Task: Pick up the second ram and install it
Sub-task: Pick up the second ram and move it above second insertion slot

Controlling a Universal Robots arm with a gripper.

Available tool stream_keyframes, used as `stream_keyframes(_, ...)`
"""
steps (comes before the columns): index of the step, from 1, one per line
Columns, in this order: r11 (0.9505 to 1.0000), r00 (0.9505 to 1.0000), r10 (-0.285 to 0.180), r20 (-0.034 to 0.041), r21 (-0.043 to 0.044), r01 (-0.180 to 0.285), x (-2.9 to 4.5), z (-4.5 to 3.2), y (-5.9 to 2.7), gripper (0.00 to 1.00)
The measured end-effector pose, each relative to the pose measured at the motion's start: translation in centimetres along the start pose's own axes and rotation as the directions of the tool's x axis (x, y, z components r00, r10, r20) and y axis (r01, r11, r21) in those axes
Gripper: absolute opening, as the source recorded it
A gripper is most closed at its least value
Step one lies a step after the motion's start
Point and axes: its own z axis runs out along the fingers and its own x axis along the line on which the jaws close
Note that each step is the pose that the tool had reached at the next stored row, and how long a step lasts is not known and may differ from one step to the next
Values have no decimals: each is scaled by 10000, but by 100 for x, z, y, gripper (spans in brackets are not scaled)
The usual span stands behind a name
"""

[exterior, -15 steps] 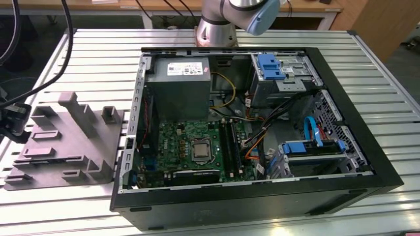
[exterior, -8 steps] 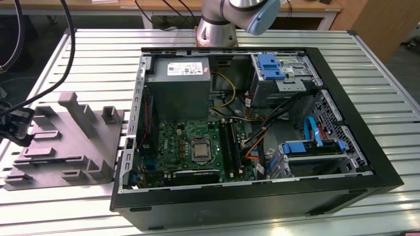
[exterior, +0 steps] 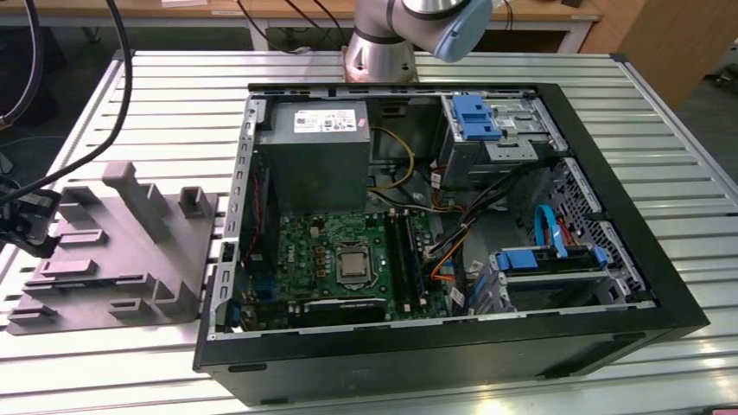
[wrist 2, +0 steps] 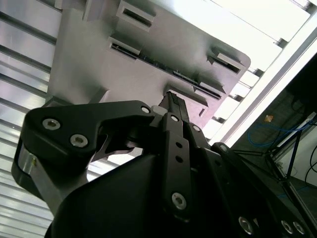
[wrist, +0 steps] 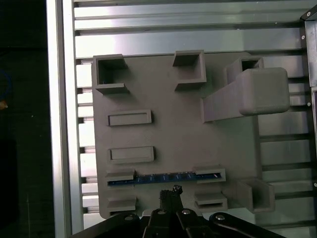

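Observation:
The second ram is a thin dark blue stick standing on its long edge in a slot of the grey holder. In the second wrist view the ram shows as a dark line across the holder. My gripper hovers over the holder's edge just beside the ram, apart from it. Its fingers are shut together with nothing between them, as the gripper also looks in the second wrist view. In the exterior view the gripper hangs at the far left over the holder.
An open computer case lies to the exterior view's right of the holder. Inside are the green motherboard, black memory slots, a grey power supply and blue drive brackets. Everything rests on a slatted metal table.

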Motion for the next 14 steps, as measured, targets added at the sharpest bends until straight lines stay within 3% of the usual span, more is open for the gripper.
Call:
stream_keyframes(7,9999,9999,-162,-7,-5,162,0,0,0,10)
stream_keyframes(11,9978,9978,-659,-28,-22,659,0,1,0,10)
stream_keyframes(14,9937,9937,-1122,-48,-38,1122,0,2,0,10)
